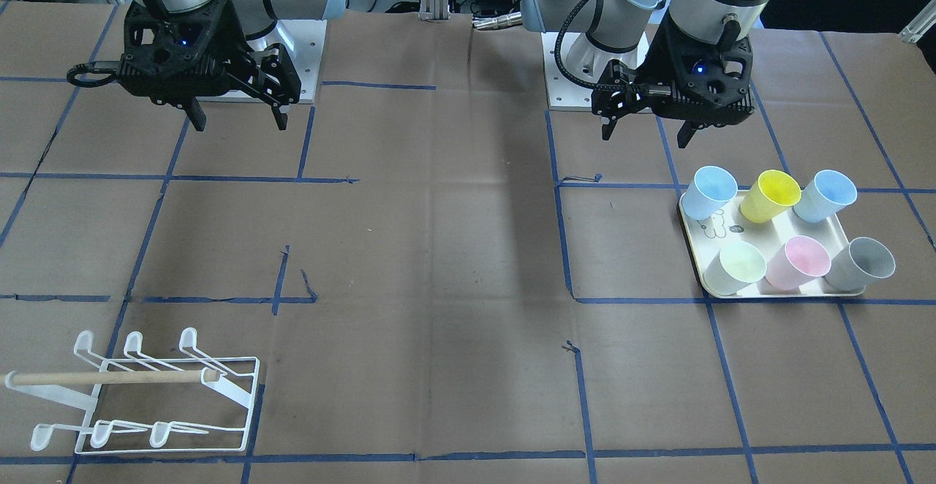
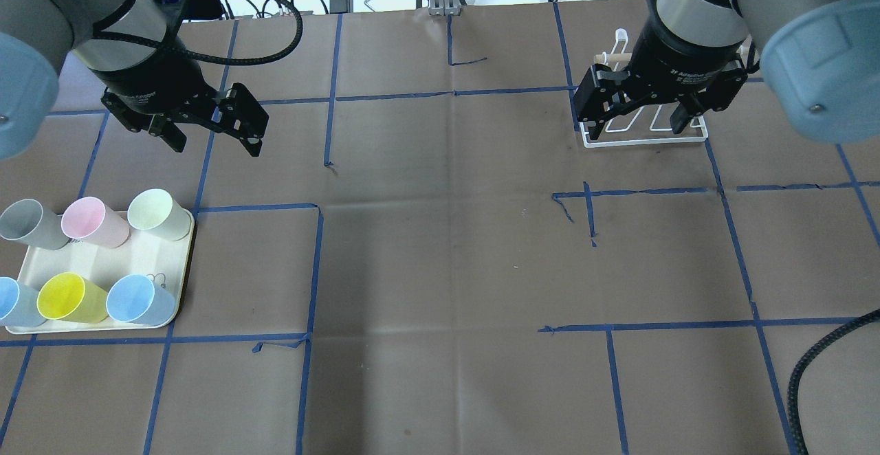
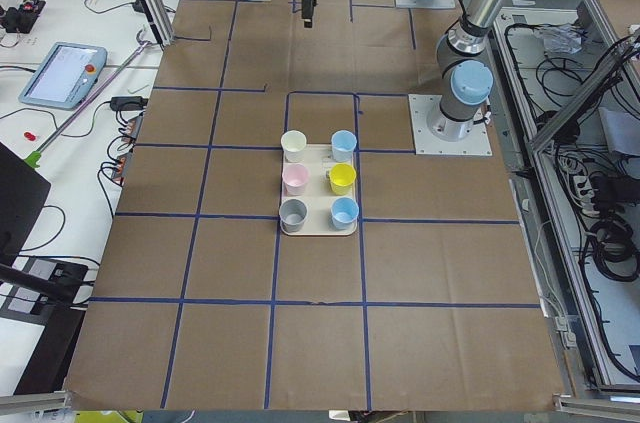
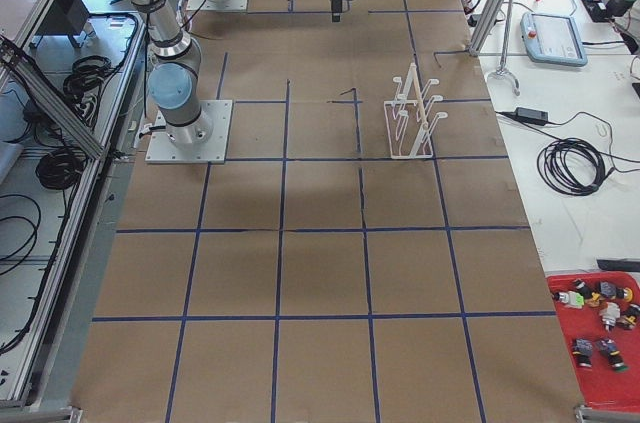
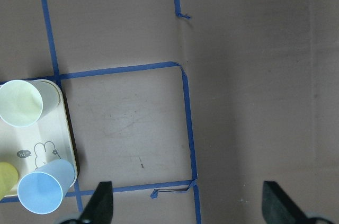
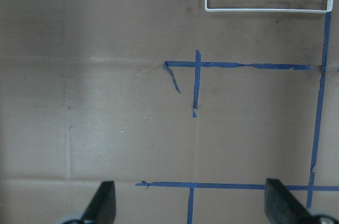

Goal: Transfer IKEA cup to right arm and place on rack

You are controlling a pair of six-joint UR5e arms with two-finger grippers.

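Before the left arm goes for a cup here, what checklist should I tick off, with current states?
1. Left gripper open and empty: ok.
2. Right gripper open and empty: ok.
3. Six cups upright on the tray: ok.
4. Rack prongs free of cups: ok.
5. Left gripper lined up over a cup: not ok; the tray lies off to its side.
6. Which cup is wanted: cannot tell.
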